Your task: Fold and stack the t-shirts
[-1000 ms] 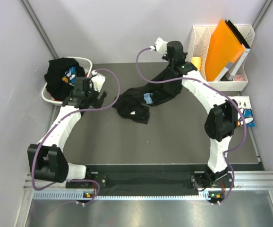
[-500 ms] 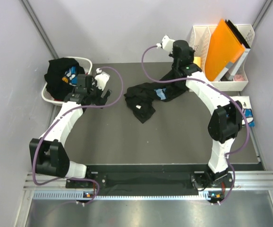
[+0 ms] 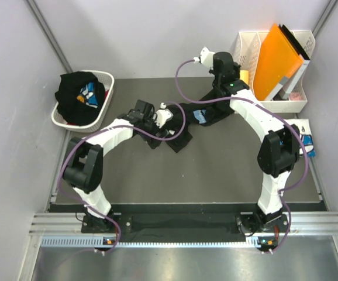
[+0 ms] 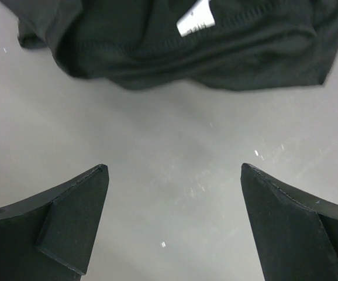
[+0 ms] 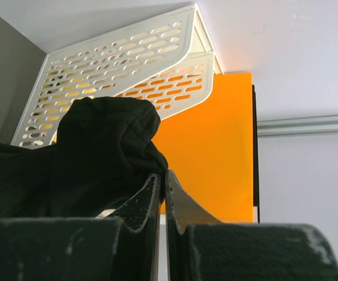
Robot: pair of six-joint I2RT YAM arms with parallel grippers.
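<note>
A black t-shirt (image 3: 195,114) lies stretched across the back of the dark table, its low end bunched near the middle (image 3: 178,140). My right gripper (image 3: 220,88) holds its far end lifted; in the right wrist view the gripper (image 5: 163,174) is shut on a knot of black fabric (image 5: 107,146). My left gripper (image 3: 166,123) hangs open just over the shirt's near end. In the left wrist view its fingers (image 4: 84,205) stand wide over bare table, with the shirt's edge and white label (image 4: 195,22) just ahead. Another black t-shirt with a blue print (image 3: 78,93) fills the basket. A white t-shirt (image 3: 304,140) lies at the right edge.
The white laundry basket (image 3: 104,102) stands at the back left. A white file holder (image 3: 245,47) with an orange folder (image 3: 277,55) stands at the back right, close behind my right gripper. Purple walls close in both sides.
My left arm has swung right, from beside the basket to the shirt's near end, staying open. The right gripper pulled the shirt toward the back right, then held still.
</note>
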